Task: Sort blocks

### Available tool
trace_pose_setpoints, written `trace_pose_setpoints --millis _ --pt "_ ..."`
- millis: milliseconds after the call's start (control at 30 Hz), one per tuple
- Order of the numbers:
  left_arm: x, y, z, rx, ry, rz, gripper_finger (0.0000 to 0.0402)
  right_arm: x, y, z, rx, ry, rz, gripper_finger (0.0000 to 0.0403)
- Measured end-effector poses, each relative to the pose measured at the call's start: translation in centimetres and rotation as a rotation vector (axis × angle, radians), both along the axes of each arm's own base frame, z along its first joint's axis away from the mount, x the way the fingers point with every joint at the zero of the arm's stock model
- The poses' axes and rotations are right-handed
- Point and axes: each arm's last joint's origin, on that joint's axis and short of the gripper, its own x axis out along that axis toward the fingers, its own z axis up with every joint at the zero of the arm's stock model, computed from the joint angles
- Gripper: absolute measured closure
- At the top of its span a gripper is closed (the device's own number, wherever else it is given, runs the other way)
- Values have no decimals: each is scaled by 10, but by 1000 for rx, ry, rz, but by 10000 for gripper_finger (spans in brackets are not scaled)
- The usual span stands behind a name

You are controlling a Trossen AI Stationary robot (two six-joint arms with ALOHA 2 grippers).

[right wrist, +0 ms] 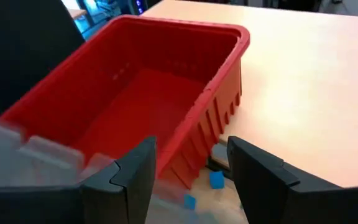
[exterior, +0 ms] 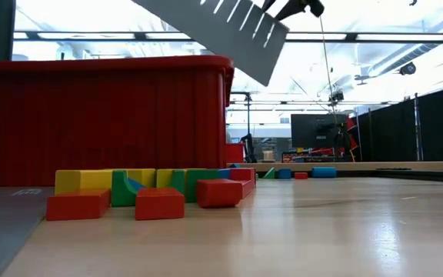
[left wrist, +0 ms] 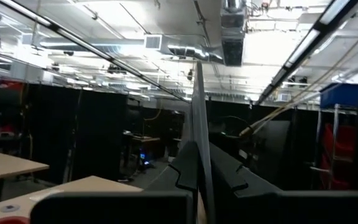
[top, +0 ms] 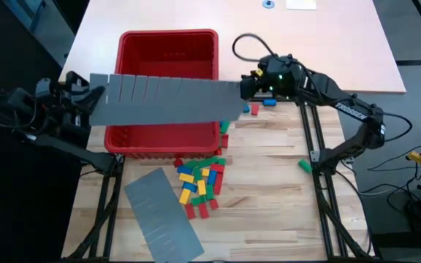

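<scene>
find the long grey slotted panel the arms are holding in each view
high view: slotted panel spans across the red bin, left gripper and right gripper at its ends.
low view: top centre, tilted above the bin.
left wrist view: edge-on, centre.
right wrist view: blurred grey, lower left.
Shared landmark: the bin.

We see the pale wooden table (top: 269,190) evenly and brightly lit from overhead. In the low view, glaring ceiling lights wash out the room behind, and the big red plastic bin (exterior: 106,123) stands backlit. Near the right wrist camera, a grey slotted panel (right wrist: 36,168) smears, perhaps out of focus.
</scene>
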Motion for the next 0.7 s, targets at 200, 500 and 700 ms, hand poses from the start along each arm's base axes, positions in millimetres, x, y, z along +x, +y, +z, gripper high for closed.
trace_pose_setpoints --millis 200,500,700 --pt "2 0 0 4 13 4 401 -1 -28 -8 55 8 79 222" --pt "-10 5 6 3 23 124 401 -12 -44 -3 79 -49 166 222" --pt "-15 7 11 16 22 140 402 -15 -48 -3 118 -70 279 222"
